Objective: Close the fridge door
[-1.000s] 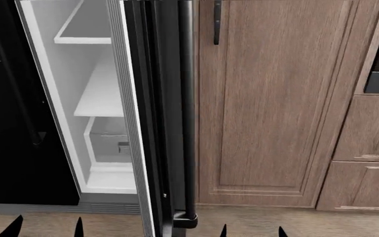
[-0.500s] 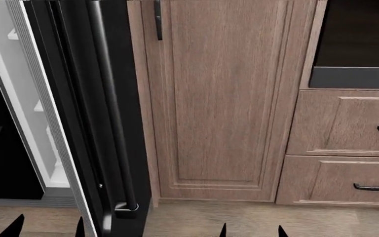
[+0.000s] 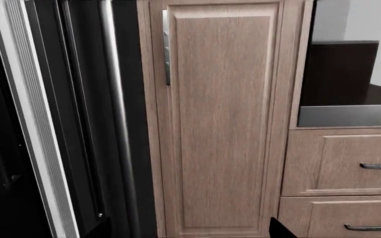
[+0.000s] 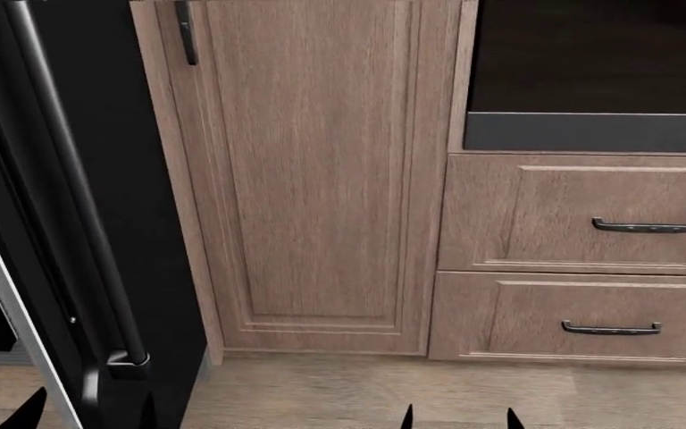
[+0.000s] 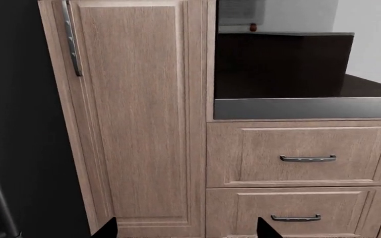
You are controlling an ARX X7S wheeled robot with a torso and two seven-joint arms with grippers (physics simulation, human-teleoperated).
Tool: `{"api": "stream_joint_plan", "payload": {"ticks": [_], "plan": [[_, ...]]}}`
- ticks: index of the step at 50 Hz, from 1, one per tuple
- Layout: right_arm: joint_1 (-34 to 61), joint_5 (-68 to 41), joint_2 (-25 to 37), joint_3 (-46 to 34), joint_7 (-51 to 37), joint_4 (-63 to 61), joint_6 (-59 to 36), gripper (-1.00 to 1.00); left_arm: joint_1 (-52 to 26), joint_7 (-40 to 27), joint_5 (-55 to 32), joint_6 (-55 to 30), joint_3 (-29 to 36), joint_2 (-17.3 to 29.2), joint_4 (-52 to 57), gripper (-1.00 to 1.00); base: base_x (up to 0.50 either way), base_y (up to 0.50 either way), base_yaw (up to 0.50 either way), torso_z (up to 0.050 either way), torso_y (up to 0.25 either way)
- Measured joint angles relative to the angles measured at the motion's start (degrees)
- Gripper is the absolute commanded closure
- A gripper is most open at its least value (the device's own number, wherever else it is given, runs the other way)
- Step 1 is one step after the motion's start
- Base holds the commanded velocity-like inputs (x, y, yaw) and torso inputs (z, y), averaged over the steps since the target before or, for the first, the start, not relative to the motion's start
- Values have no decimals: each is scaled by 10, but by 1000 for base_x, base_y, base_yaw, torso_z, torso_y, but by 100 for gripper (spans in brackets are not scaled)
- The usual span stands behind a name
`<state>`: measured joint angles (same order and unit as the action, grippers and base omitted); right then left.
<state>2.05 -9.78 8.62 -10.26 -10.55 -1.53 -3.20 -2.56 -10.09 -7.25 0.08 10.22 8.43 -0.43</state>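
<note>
The fridge door [image 4: 117, 179] stands open at the far left of the head view, glossy black, with its long tubular handle [image 4: 75, 206] and grey ribbed gasket edge [image 4: 10, 295] facing me. In the left wrist view the fridge door [image 3: 85, 124], its handle [image 3: 114, 109] and its gasket [image 3: 35, 129] fill the side of the picture. My left gripper [image 4: 85, 416] is open, low, just in front of the door's bottom corner, touching nothing. My right gripper [image 4: 457, 418] is open in front of the cabinets. The left gripper [image 3: 184, 233] and right gripper [image 5: 186, 230] each hold nothing.
A brown wood cabinet door [image 4: 307, 179] with a short dark handle [image 4: 185, 31] stands right beside the fridge. Two drawers [image 4: 581, 214] [image 4: 581, 317] with dark pulls sit under a dark appliance recess [image 4: 593, 63]. Wooden floor [image 4: 319, 393] lies below.
The head view has swung right: the fridge door has slid to the picture's left edge, the white shelves have gone out of sight, and the drawers have come into view. Both grippers stay open.
</note>
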Motion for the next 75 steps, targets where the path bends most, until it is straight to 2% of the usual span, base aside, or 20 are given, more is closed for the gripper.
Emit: {"api": "stream_joint_plan", "payload": {"ticks": [10,21,28,75], "plan": [[1,0,5,-3,-7,-2,-2,-100,-1,-5,-1,0,6,1,1,-100,-7,-37,0,0,0],[6,-5,8,-7,-14,-4,-22,-100,-1,-9,-5,-3,10,6,3,-100,482,0,0,0,0],[8,-6,10,-10,-17,-6,-23,-100,-3,-11,-7,-4,13,8,4,-100,129,0,0,0,0],[14,-19,20,-22,-33,-5,-23,-100,-10,-23,-22,0,27,20,4,-100,498,0,0,0,0]]}}
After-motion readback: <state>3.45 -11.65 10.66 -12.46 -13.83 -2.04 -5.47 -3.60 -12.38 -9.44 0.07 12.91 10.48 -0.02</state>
